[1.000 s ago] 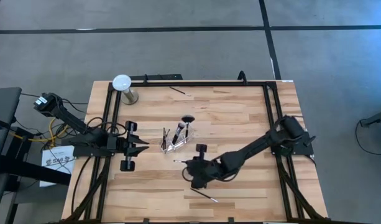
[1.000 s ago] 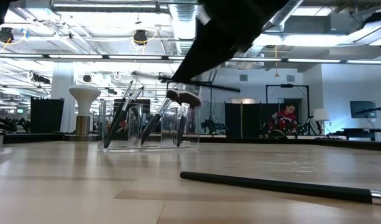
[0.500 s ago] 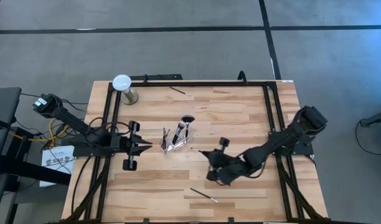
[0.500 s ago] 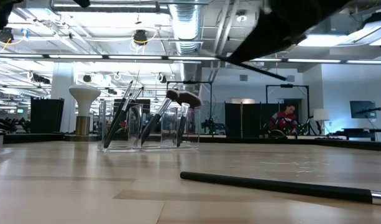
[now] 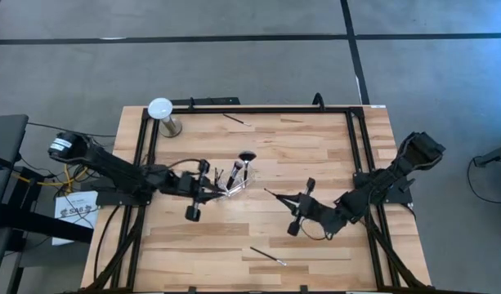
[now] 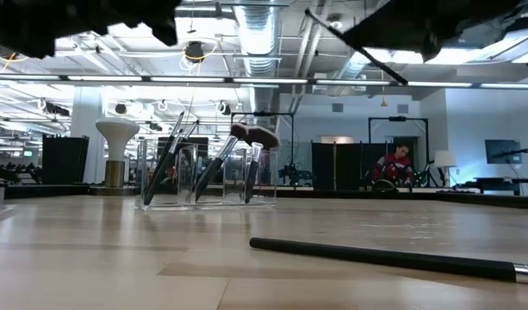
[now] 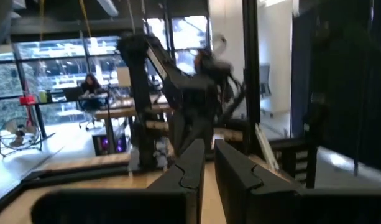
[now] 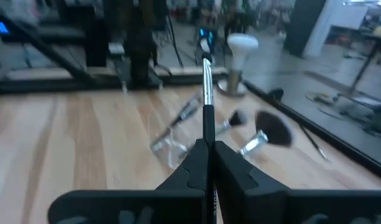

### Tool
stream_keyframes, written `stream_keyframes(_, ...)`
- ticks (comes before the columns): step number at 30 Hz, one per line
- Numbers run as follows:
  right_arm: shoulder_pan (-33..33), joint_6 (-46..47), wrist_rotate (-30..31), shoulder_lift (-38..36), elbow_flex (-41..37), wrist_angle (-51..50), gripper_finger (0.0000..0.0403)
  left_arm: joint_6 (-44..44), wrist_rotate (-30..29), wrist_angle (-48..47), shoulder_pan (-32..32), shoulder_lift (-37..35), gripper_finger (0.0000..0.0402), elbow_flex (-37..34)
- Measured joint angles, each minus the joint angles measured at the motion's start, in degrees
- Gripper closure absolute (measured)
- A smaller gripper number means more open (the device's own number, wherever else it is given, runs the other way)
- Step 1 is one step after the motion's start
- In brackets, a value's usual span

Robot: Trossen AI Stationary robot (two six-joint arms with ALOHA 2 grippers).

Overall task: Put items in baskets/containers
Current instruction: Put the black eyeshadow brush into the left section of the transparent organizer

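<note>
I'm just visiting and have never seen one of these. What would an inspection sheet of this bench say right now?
Surface: wooden table in a black frame.
Job's things: clear cup mid-table holding several brushes, fan brush among them; loose brush near the front edge, another brush at the back.
Clutter: white-domed stand at the back left corner.
Grippers: right gripper shut on a thin brush, raised off the table; left gripper right beside the cup, holding nothing visible.
Cables: yellow and black leads off the table's left side.
Surroundings: grey floor; a seated person far behind.
</note>
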Motion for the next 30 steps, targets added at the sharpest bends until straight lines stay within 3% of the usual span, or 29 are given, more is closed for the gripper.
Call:
stream_keyframes(6,-1.6,-7.9,-9.7,0.2,-4.4,19.6,0.04,2.0,2.8,0.1,0.4,7.5,0.0356,4.1)
stream_keyframes(13,-3.3,-9.2,-19.5,1.7,-5.0,26.4,0.04,2.1,3.1,0.2,0.7,12.5,0.027,8.3)
stream_keyframes(17,-4.1,-13.4,-22.0,7.0,-5.0,36.7,0.04,2.1,3.1,2.2,0.7,14.7,0.0219,10.2)
stream_keyframes(22,-5.1,-17.7,-24.7,12.1,-4.8,48.0,0.0399,2.1,3.0,4.6,0.7,18.1,0.0185,10.8)
stream_keyframes(30,-6.0,-17.7,-25.0,13.4,-4.6,49.2,0.0399,0.2,3.0,11.5,0.6,22.0,0.0177,11.9)
